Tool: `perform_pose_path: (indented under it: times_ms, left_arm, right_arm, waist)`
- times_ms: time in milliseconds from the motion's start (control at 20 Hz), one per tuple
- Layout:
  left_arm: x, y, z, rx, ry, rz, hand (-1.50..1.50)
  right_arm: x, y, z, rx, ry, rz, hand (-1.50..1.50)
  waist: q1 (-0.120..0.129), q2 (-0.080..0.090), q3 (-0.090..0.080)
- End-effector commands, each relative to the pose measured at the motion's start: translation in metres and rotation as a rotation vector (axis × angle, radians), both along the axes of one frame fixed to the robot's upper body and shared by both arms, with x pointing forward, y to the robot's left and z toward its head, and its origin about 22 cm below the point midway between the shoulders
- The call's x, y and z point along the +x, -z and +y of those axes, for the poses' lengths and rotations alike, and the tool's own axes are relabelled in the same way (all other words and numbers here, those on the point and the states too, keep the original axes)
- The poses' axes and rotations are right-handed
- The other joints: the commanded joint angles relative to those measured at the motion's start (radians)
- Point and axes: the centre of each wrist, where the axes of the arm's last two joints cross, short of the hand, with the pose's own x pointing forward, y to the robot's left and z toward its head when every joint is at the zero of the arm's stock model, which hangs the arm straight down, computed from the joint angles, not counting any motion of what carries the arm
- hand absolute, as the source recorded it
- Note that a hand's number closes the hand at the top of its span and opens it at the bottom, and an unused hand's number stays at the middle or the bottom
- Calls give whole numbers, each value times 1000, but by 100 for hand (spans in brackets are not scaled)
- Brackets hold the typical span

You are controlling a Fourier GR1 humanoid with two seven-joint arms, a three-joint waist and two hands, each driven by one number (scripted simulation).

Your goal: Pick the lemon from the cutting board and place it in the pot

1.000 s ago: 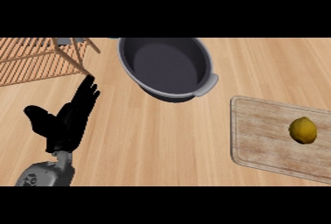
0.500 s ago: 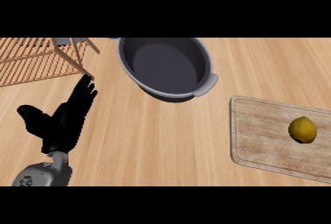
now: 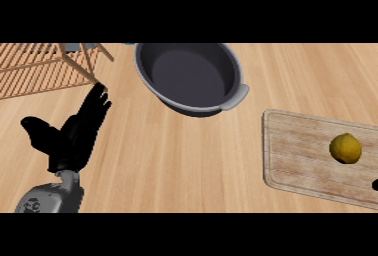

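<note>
The lemon lies on the cutting board, toward its right side, at the right of the desk. It is well apart from the left hand, which rests at the view's left with its fingers straight and open, pointing up, thumb spread to the left, holding nothing. Only a dark tip of the right hand shows at the right edge, just below the lemon; its state cannot be told. The pot stands at the top centre, its dark grey inside showing bare. A slatted wooden rack sits at the upper left, near the left hand's fingertips. Open desk runs between the left hand and the board, and between board and pot.
</note>
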Motion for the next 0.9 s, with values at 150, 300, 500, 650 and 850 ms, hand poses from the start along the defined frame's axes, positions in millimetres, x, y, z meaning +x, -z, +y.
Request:
perform_pose_path:
  times_ms: [150, 300, 500, 650, 850]
  left_arm:
    - [-12, -3, -2, 20, -5, -2, 0]
    - [-5, 16, 11, -8, -7, -10, 0]
    - [-17, -12, 7, -15, 6, -9, 0]
    - [-3, 0, 0, -2, 13, 1, 0]
    - [-6, 11, -15, -6, 11, 10, 0]
  right_arm:
    - [8, 23, 13, -42, 56, 63, -150]
    - [3, 31, 15, -61, 84, 87, -150]
    - [31, 40, 8, -61, 98, 101, -150]
    - [13, 58, 20, -78, 61, 126, -150]
    - [36, 73, 14, -115, 63, 175, -150]
  waist:
    - [3, 0, 0]
    - [-2, 0, 0]
    - [4, 0, 0]
    - [-3, -1, 0]
    - [0, 0, 0]
